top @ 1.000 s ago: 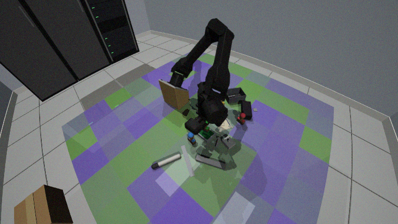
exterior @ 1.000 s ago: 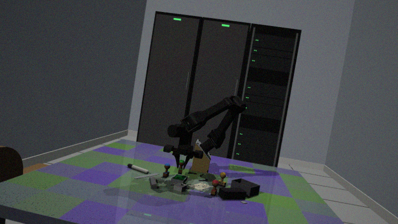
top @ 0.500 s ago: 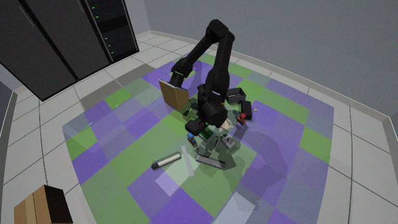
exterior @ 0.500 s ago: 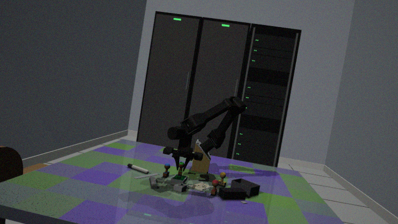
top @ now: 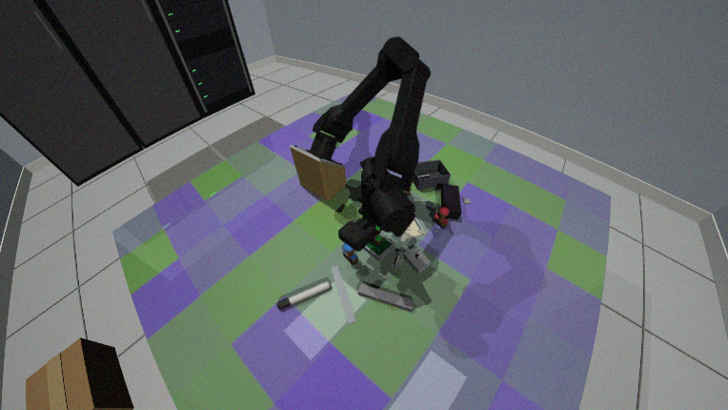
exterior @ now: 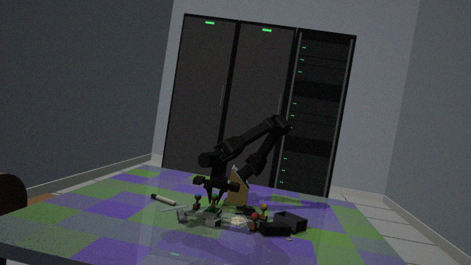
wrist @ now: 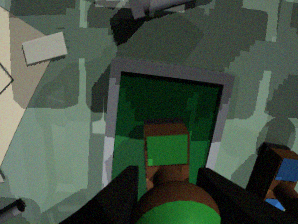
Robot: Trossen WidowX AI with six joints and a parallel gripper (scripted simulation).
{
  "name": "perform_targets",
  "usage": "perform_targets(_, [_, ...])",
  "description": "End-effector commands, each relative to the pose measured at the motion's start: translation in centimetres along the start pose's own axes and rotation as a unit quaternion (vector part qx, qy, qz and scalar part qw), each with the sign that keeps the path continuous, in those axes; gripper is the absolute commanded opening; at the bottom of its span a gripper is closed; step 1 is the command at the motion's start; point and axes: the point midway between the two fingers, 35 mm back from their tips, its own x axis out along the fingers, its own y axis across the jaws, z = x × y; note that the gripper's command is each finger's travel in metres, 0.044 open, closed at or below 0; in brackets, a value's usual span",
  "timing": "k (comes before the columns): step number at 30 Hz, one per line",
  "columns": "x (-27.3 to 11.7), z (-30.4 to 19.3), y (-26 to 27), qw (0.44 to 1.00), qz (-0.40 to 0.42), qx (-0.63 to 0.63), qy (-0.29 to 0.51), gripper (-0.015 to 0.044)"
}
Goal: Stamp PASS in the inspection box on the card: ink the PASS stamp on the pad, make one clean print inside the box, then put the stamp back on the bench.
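The black robot arm (top: 407, 112) (exterior: 253, 131) arched above the green ink pad (top: 377, 246) (exterior: 211, 210) (wrist: 165, 100), its forearm sloping down toward it. The gripper (top: 398, 256) (exterior: 214, 201) (wrist: 168, 176) pointed downward over the pad, its dark fingers (exterior: 221, 195) closed on the green-topped stamp.
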Motion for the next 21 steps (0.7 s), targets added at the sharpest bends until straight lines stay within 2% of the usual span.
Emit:
perform_targets(1, [0.17,-0.07,0.04,1.0,0.002,0.003,0.0,0.0])
perform_targets(21, [0.58,-0.07,0.05,1.0,0.002,0.0,0.0,0.0])
